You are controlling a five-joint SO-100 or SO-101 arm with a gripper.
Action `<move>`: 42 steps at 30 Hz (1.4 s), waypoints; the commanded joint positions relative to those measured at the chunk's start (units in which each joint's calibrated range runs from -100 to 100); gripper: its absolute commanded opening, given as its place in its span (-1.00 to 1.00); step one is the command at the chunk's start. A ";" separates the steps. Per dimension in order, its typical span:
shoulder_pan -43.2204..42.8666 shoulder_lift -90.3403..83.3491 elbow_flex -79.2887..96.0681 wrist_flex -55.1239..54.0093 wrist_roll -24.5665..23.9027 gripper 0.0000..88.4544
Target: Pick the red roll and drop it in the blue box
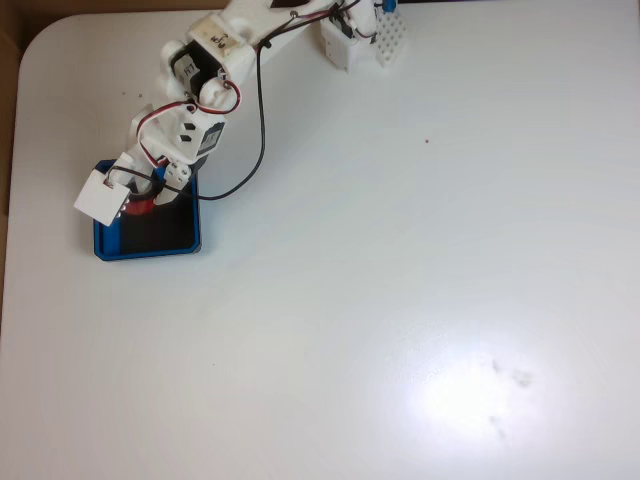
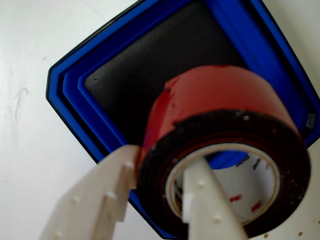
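In the wrist view the red roll (image 2: 220,105) hangs tilted over the blue box (image 2: 75,95), its dark face toward the camera. My gripper (image 2: 160,195) is shut on the roll's wall, one white finger (image 2: 107,200) outside and the other (image 2: 200,200) through the open centre. The box's black floor (image 2: 145,65) lies below. In the fixed view the gripper (image 1: 150,195) reaches down over the upper left part of the blue box (image 1: 160,248) near the table's left edge. A sliver of the red roll (image 1: 140,207) shows beside the white wrist camera block (image 1: 101,196).
The white arm (image 1: 215,60) comes down from the top edge, a black cable (image 1: 262,130) looping beside it. A white base block (image 1: 360,40) stands at the top. The table's left edge (image 1: 8,200) runs close to the box. Open tabletop spreads right and below.
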 commanded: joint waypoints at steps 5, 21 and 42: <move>0.79 -0.53 -3.98 -1.27 0.22 -0.98; 3.13 3.40 -3.89 -1.27 0.40 -0.98; 2.74 3.74 -3.89 -1.27 2.94 -0.97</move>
